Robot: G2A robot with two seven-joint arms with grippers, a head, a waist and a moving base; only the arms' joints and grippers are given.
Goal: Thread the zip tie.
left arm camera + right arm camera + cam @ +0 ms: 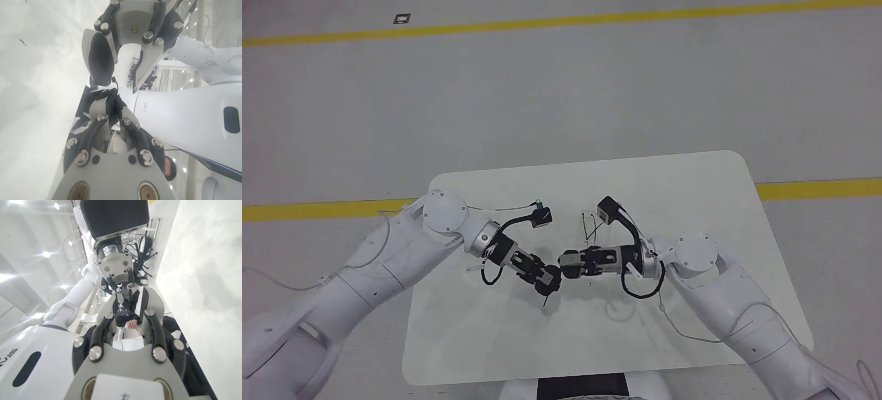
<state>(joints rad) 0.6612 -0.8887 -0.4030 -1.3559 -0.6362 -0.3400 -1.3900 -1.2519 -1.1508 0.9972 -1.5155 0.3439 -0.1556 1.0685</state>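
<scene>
Over the middle of the white table [692,200] the two grippers meet tip to tip. My left gripper [547,280] [112,100] is shut on a black zip tie [109,93], which bunches out past its fingertips. A thin dark end of the zip tie [546,298] hangs below it. My right gripper [568,263] [132,294] faces it, open, its jaws spread to either side of the zip tie [129,301]. The left wrist view has the right gripper [119,83] just beyond the tie, one black pad [101,58] turned toward it.
A few thin dark strands [588,226] lie on the table just behind the grippers. Bare tabletop lies to the far side and toward the right edge. Grey floor with yellow lines [542,22] surrounds the table.
</scene>
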